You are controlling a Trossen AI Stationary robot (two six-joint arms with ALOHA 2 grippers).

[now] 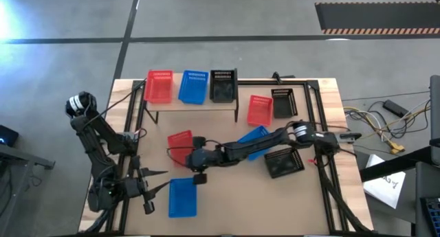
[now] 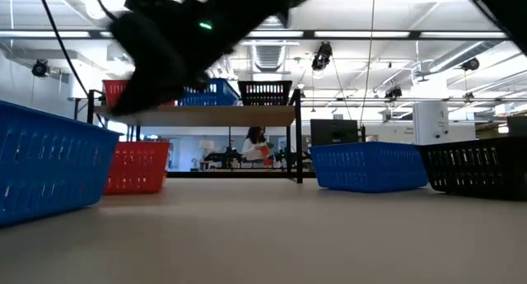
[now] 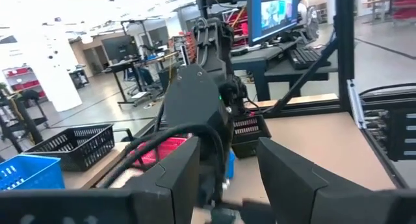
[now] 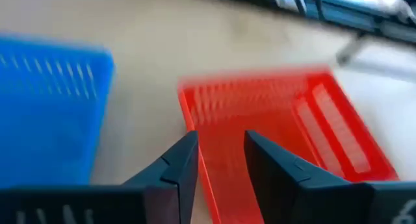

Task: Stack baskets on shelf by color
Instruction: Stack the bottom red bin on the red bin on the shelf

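Observation:
The shelf (image 1: 191,106) at the table's far side bears one red (image 1: 159,86), one blue (image 1: 194,86) and one black basket (image 1: 223,84) side by side. Several more baskets rest flat on the table. My right gripper (image 1: 173,152), open, reaches across to the left and hovers over a red basket (image 1: 181,142). In the right wrist view its fingers (image 4: 221,149) stand on either side of that red basket's (image 4: 286,126) short wall without touching it. My left gripper (image 1: 159,181) is open near the near-left corner, beside a blue basket (image 1: 182,197).
On the table also lie a red basket (image 1: 260,110) and a black one (image 1: 283,102) at the far right, a blue one (image 1: 253,141) partly under my right arm, and a black one (image 1: 284,161). A black frame rail (image 1: 323,127) borders the table. A person shows far behind the shelf (image 2: 254,144).

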